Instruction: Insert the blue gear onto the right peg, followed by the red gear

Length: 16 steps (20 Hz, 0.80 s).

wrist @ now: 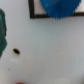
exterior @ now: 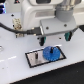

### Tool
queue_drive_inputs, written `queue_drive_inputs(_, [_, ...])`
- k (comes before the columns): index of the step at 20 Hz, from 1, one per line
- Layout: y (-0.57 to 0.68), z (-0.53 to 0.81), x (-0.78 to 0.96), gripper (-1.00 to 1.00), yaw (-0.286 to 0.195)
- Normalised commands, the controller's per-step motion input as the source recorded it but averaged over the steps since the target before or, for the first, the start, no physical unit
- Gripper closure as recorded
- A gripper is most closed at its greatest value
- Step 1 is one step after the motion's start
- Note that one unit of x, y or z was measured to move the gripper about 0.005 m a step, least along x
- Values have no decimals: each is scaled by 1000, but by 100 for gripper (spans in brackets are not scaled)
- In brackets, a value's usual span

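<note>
The blue gear (exterior: pixel 50 52) lies flat on the right part of the grey black-rimmed plate (exterior: pixel 31 58). It sits on the right peg. A thin dark pin (exterior: pixel 36 54) stands on the plate's left part. In the wrist view the blue gear (wrist: pixel 62 7) overlaps the plate's black rim (wrist: pixel 32 12). A sliver of red, likely the red gear (wrist: pixel 20 82), shows at that picture's edge; the exterior view does not show it. My gripper (exterior: pixel 55 37) hangs above the table behind the plate, open and empty, with its teal fingertips (exterior: pixel 42 38) wide apart. One fingertip (wrist: pixel 2 30) shows in the wrist view.
The white table (exterior: pixel 15 70) carries the plate. A black cable (exterior: pixel 15 26) runs along the exterior view's left in front of the arm. A small dark spot (wrist: pixel 16 51) marks the table in the wrist view.
</note>
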Motion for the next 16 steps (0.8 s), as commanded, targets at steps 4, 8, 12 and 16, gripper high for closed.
queue_drive_inputs(4, [243, 100, -666, -100, 0])
queue_drive_inputs(8, [240, -5, -808, -100, 0])
queue_drive_inputs(12, [278, -51, -739, -100, 0])
queue_drive_inputs(16, [290, -86, -717, -100, 0])
